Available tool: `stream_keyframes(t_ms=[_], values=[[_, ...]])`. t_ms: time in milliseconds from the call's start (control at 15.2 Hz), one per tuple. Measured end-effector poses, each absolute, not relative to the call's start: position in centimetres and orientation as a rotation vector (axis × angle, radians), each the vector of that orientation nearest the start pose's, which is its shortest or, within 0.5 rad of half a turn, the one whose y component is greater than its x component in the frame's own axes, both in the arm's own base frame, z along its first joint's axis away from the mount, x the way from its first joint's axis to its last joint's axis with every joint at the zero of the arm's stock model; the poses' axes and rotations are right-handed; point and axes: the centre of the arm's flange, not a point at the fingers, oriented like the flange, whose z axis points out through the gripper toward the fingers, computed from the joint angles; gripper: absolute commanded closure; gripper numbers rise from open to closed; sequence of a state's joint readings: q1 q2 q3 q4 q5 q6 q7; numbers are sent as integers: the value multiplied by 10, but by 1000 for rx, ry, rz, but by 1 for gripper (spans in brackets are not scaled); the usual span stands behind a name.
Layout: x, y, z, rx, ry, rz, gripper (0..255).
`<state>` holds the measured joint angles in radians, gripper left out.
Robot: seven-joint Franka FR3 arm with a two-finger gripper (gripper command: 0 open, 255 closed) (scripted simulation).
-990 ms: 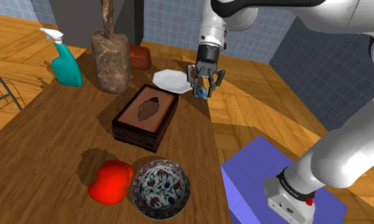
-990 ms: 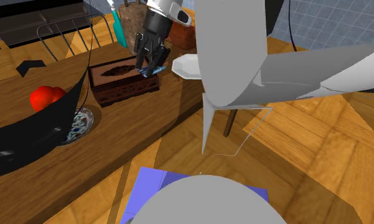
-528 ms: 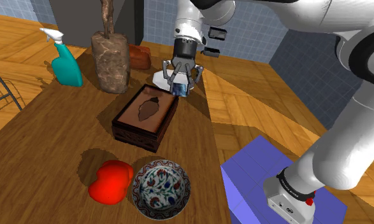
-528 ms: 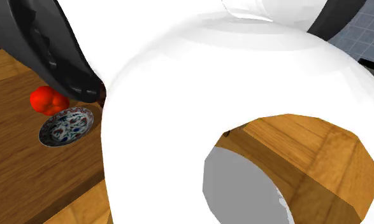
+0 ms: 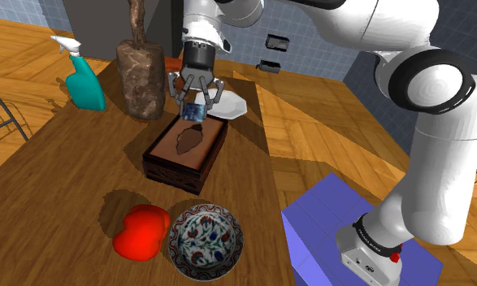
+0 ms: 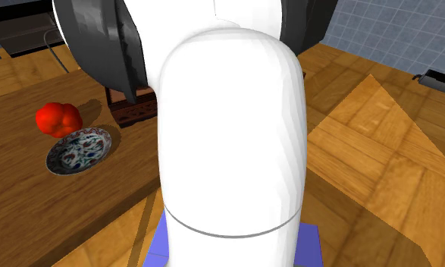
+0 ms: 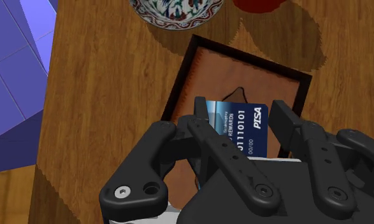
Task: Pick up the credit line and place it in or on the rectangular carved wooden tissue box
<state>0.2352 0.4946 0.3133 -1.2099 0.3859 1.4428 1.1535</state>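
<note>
Wooden tabletop (image 5: 66,179) carries the carved tissue box (image 5: 208,148); directly above it the gripper (image 5: 196,108) clamps the blue credit card (image 7: 241,121). Carrying looks done; next, lower and release onto the box.

Blue card (image 7: 239,124), white lettering; dark brown box (image 5: 173,174); bowl (image 5: 205,238) white, blue-red floral pattern; teal spray bottle (image 5: 84,85).

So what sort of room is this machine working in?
Probably a kitchen or dining area of a house: a wooden table holding a patterned bowl and a teal spray bottle, with a blue tiled wall behind.
</note>
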Motion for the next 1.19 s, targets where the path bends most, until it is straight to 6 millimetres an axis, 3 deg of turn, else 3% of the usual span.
stream_keyframes(t_ms=[990,1188], values=[[576,349,425,-2712,870,813,255],[576,349,420,-2712,870,813,255]])
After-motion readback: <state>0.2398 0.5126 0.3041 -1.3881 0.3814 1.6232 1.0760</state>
